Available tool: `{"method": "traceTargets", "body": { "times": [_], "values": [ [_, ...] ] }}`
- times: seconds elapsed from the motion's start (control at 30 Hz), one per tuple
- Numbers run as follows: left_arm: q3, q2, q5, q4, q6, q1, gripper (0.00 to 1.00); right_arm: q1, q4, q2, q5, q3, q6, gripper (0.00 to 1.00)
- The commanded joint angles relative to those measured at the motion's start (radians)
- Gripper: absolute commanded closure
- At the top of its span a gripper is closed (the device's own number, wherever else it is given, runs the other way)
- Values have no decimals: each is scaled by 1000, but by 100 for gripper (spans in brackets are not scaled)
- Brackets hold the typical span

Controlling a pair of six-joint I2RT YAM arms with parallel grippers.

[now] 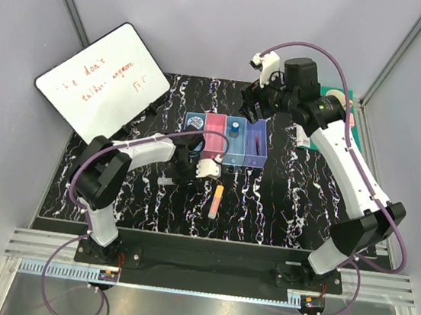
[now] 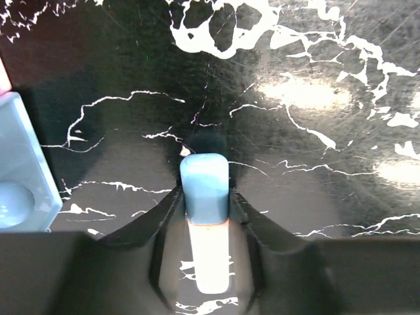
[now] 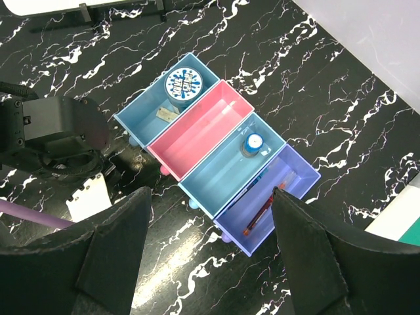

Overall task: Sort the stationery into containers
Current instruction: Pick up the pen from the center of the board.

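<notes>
A marker with a cyan tip (image 2: 204, 184) and a pale body lies on the black marbled table, and my left gripper (image 2: 205, 194) is closing on it, its fingers at both sides. In the top view the left gripper (image 1: 207, 169) is just in front of the containers (image 1: 215, 131). An orange-yellow bar (image 1: 216, 201) lies on the table to its near right. My right gripper (image 3: 210, 262) hangs open and empty high above the containers (image 3: 197, 128). A blue round bottle (image 3: 253, 144) stands in the third bin. A red pen (image 3: 260, 213) lies in the purple bin.
The first light blue bin (image 2: 20, 170) holds a round blue-and-white disc (image 3: 184, 84) and a small pale scrap (image 3: 165, 114). A whiteboard (image 1: 100, 82) leans at the back left. A green book (image 1: 340, 104) lies at the back right, behind the right arm.
</notes>
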State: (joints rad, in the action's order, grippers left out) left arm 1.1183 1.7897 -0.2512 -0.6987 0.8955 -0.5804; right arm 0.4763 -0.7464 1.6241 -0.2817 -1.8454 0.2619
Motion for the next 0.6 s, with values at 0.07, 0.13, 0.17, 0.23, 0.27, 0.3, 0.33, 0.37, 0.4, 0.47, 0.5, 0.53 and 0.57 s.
{"method": "traceTargets", "body": {
  "times": [0.07, 0.13, 0.17, 0.23, 0.27, 0.3, 0.33, 0.37, 0.4, 0.47, 0.5, 0.53, 0.57],
  "values": [
    [-23, 53, -26, -44, 6, 5, 91, 12, 21, -47, -16, -28, -10, 19],
    [-28, 34, -30, -45, 0, 5, 100, 12, 21, -49, -11, -23, -7, 19],
    [-28, 25, -33, -45, -3, 5, 100, 12, 22, -53, -8, -15, -6, 19],
    [-31, -1, -39, -51, -12, 5, 100, 12, 25, -56, 1, -8, 2, 19],
    [-31, -10, -45, -54, -16, 5, 100, 12, 25, -58, 3, -3, 3, 19],
    [-31, -27, -45, -59, -24, 5, 100, 12, 25, -58, 7, -2, 5, 19],
    [-29, -36, -51, -64, -29, 5, 100, 12, 28, -59, 10, 0, 11, 19],
    [-26, -45, -51, -70, -32, 5, 100, 12, 27, -59, 12, -2, 13, 19],
    [-22, -67, -49, -80, -39, 5, 100, 12, 27, -59, 16, 0, 14, 18],
    [-14, -88, -56, -96, -44, 5, 100, 12, 30, -63, 18, 0, 22, 18],
    [-5, -110, -56, -108, -52, 5, 100, 12, 32, -63, 22, 2, 25, 18],
    [1, -121, -59, -114, -55, 5, 100, 12, 33, -64, 24, 2, 28, 18],
    [8, -131, -60, -122, -59, 5, 100, 12, 32, -66, 26, 5, 31, 18]
  ]
}}
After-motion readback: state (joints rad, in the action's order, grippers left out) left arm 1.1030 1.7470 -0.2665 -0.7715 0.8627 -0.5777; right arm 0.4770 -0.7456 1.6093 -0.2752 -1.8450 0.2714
